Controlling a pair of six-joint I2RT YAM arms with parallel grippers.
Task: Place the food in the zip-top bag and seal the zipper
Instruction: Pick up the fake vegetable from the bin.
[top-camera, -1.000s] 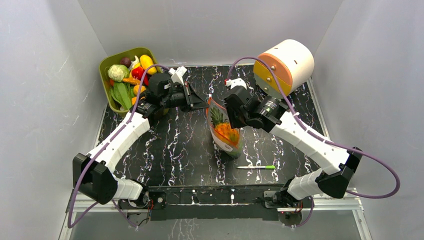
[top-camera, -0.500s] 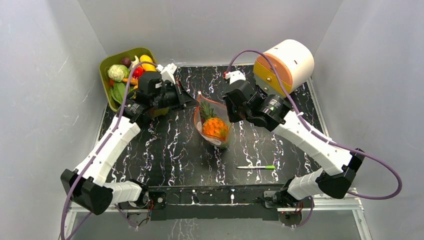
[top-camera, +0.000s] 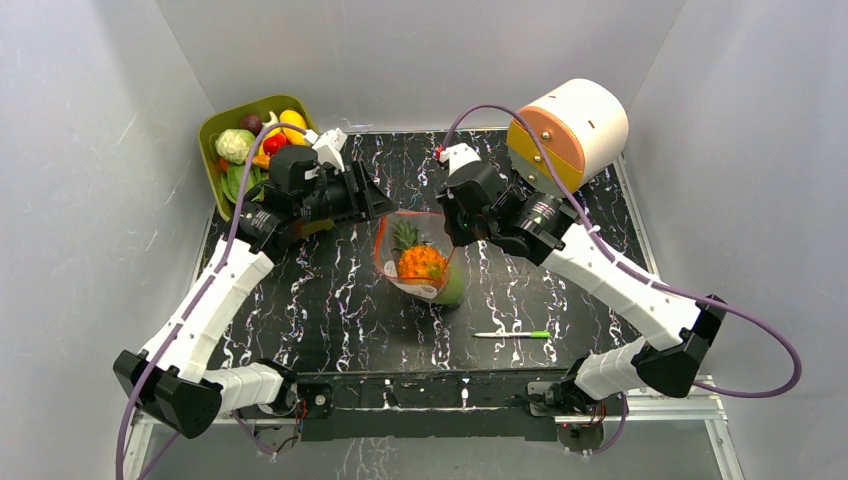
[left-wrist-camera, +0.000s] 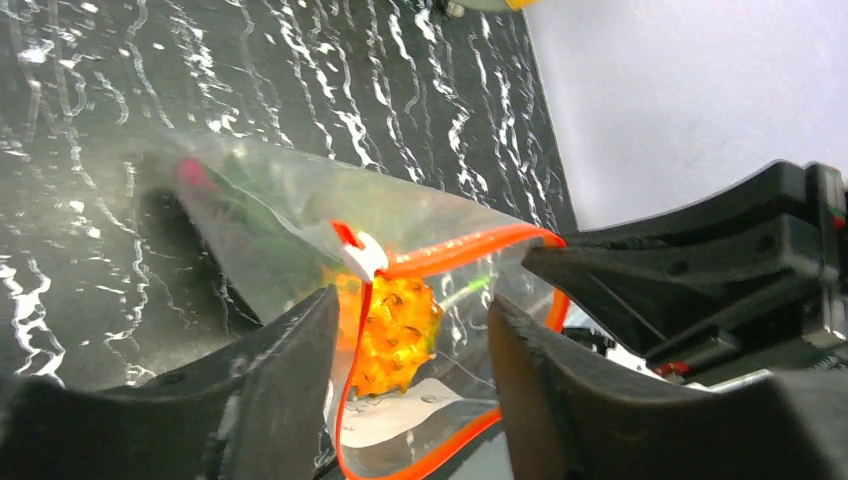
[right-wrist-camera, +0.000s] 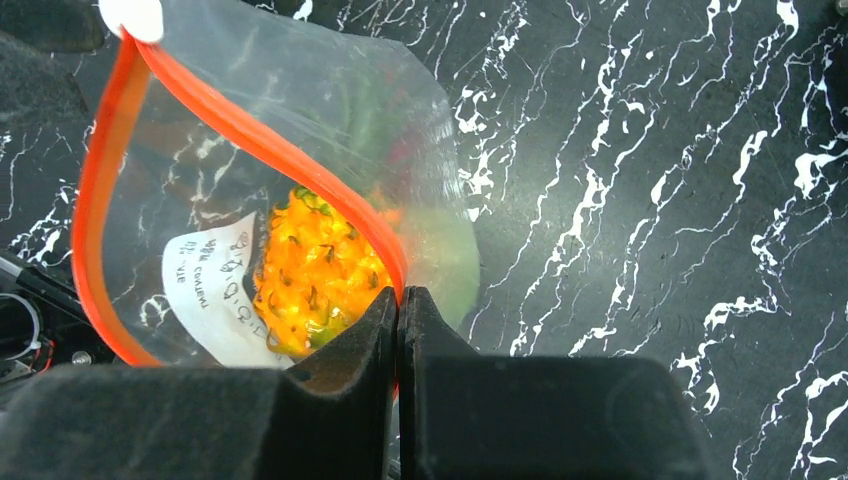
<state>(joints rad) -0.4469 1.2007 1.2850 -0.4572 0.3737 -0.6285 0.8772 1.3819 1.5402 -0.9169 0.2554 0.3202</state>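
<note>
The clear zip-top bag (top-camera: 446, 286) stands mid-table with its mouth spread wide, the red zipper (top-camera: 380, 248) forming a loop. An orange pineapple (top-camera: 420, 262) and something green lie inside. My right gripper (top-camera: 448, 236) is shut on the right side of the zipper (right-wrist-camera: 250, 135), just above the pineapple (right-wrist-camera: 315, 280). My left gripper (top-camera: 384, 206) is open at the left rim. The zipper (left-wrist-camera: 450, 245) and its white slider (left-wrist-camera: 362, 255) sit between the fingers (left-wrist-camera: 290, 370), which do not pinch it. More food (top-camera: 255, 140) fills a green bin.
The green bin (top-camera: 212, 130) stands at the back left corner behind my left arm. A large white and orange cylinder (top-camera: 568, 125) lies at the back right. A thin green-and-white pen (top-camera: 512, 334) rests near the front, right of centre.
The bag shifted left and its mouth spread into a wide loop. My left gripper opened and let go of the rim. The right gripper shut on the zipper edge.
</note>
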